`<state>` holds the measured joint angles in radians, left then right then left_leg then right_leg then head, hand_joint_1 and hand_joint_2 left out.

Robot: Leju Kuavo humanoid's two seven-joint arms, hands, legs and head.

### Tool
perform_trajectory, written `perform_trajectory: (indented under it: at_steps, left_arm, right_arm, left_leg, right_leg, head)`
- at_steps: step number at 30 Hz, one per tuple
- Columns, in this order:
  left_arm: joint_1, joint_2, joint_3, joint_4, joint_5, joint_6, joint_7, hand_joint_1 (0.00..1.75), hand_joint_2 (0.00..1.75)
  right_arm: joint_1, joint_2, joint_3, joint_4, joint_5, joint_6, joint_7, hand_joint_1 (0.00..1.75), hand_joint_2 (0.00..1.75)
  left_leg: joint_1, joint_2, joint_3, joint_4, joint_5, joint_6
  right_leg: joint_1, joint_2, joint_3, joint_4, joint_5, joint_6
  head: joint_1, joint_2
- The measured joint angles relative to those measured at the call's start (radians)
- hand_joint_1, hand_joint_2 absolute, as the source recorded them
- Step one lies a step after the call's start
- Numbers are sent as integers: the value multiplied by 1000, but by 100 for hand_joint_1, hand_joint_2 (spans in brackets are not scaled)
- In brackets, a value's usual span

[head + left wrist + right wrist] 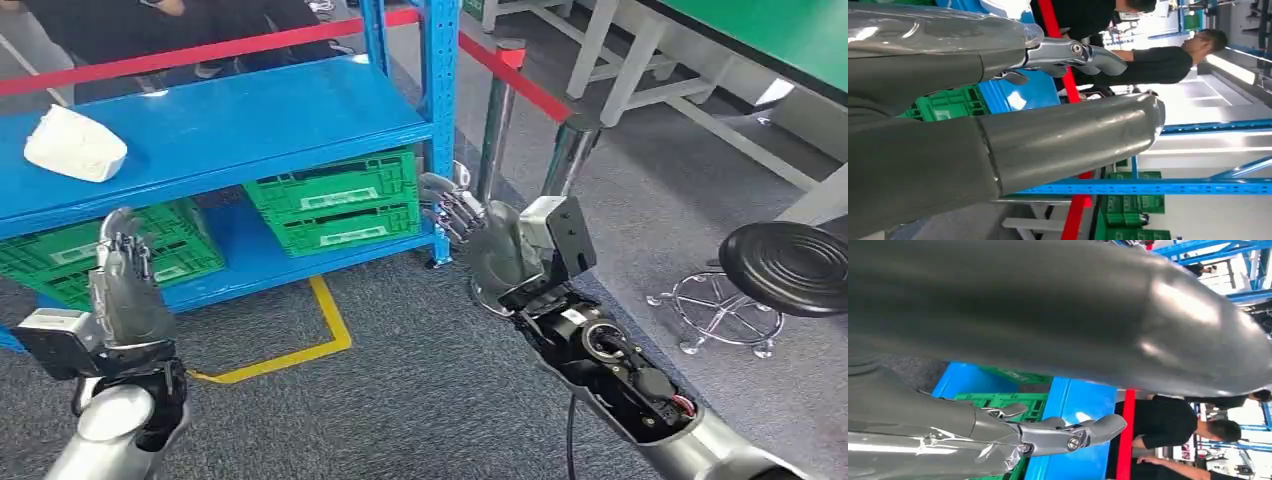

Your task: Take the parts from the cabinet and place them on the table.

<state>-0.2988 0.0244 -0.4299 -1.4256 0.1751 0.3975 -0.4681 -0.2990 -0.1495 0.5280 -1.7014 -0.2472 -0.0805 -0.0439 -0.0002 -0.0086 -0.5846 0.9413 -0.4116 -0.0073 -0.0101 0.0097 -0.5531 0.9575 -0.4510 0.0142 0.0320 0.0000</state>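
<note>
Your part is the crumpled white bag-like bundle (74, 143) lying on the top board of the blue metal shelving cabinet (250, 125), towards its left end. Its long axis runs roughly along the shelf's length, the higher, rounded end to the left and the flatter end tapering right; what is inside it you cannot tell from this distance.

Your left hand (125, 285) is raised in front of the cabinet's lower left, palm side turned away from the head camera, fingers upright and close together, holding nothing. In the left wrist view the hand (998, 100) has its thick thumb and darker fingers extended side by side with a gap between them.

Your right hand (470, 225) is held out beside the cabinet's blue right-hand post, fingers loosely spread and pointing left towards the green plastic crates (335, 200) on the lower shelf, also empty. The right wrist view shows that hand (1058, 432) with fingers stretched out.

The white bundle lies above and just left of the left hand, on the shelf beyond it, and well apart from the right hand.
</note>
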Motion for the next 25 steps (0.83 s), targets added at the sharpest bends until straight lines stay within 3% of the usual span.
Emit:
perform_trajectory:
  at_steps: [14,25]
  left_arm:
    - [55,21,22,-13,3,24,-3,0,0]
    - [72,44,31,-56,-26,53,58,0,0]
  right_arm:
    - [-30,15,46,29,21,-9,-29,0,0]
    - [-45,58,60,86,37,27,-57,0,0]
  left_leg:
    - [0,-1,0,-1,0,-1]
    - [0,-2,1,-1,0,-1]
  right_leg:
    - [0,-1,2,0,0,0]
    - [0,-3,3,0,-1,0]
  head:
    - [0,0]
    - [-2,0]
